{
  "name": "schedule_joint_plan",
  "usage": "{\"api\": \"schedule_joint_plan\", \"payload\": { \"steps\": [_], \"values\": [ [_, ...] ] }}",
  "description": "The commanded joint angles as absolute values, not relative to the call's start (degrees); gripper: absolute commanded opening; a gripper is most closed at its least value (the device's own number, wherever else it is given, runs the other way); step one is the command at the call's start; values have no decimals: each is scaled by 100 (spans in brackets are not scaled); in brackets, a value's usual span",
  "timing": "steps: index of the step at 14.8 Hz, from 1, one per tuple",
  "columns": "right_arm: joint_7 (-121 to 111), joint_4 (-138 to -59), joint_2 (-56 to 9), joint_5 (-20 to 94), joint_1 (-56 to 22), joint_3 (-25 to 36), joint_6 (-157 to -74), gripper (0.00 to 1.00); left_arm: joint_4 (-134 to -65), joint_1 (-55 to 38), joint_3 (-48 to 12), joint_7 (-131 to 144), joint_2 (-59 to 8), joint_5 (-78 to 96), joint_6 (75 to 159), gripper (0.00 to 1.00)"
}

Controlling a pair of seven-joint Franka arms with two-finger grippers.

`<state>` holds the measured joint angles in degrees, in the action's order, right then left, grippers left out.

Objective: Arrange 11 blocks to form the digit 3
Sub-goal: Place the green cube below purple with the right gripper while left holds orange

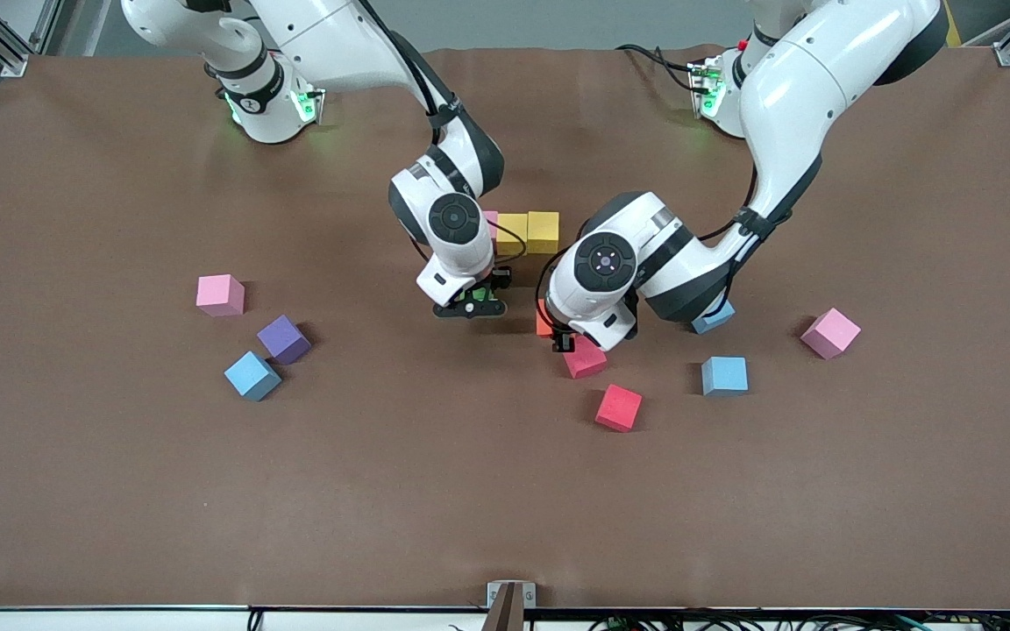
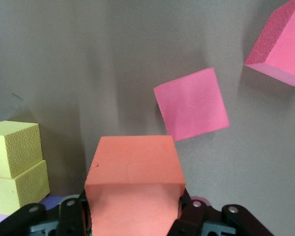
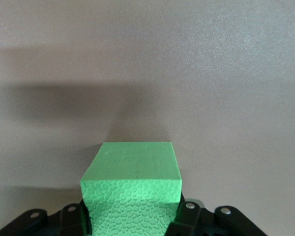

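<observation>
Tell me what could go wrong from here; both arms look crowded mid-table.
The left gripper, shut on the orange block, and the right gripper, shut on the green block, work close together, so the arms might collide. Lowering the orange block could nudge the yellow blocks or the red block beside it.

The blocks are matte foam — the green block (image 3: pixel 132 184) shows a pebbled, cellular side, the orange block (image 2: pixel 133 189) a smoother face, the yellow blocks (image 2: pixel 15 167) grainy. The table (image 1: pixel 119 491) looks matte brown; arm shells — glossy white plastic.
</observation>
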<state>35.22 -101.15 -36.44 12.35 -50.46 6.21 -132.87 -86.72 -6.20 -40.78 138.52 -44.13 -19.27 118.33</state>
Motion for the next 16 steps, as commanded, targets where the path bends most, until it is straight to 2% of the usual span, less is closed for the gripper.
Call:
{"api": "schedule_joint_plan", "payload": {
  "steps": [1, 2, 6, 8, 13, 16],
  "values": [
    [3551, -10354, -3542, 1397, -5124, 624, -13254, 83, -8789, -563, -4113, 13896, -4315, -1828, 11892, 10],
    [3551, -10327, -3490, 1397, -5124, 633, -13176, 100, -8789, -563, -4113, 13904, -4315, -1828, 11892, 10],
    [3639, -10257, -3139, 1397, -5019, 659, -12807, 100, -8789, -563, -4122, 13896, -4315, -1828, 11892, 10],
    [3630, -10056, -2954, 1397, -4800, 659, -12308, 100, -8780, -536, -4122, 13904, -4298, -1828, 11883, 10],
    [3115, -9537, -2672, 1354, -3834, 659, -11217, 100, -8763, -440, -4131, 13878, -4298, -1837, 11892, 11],
    [1508, -9536, -2514, 1336, -3131, 668, -11066, 100, -8771, -439, -4131, 13887, -4307, -1837, 11900, 11]
  ]
}}
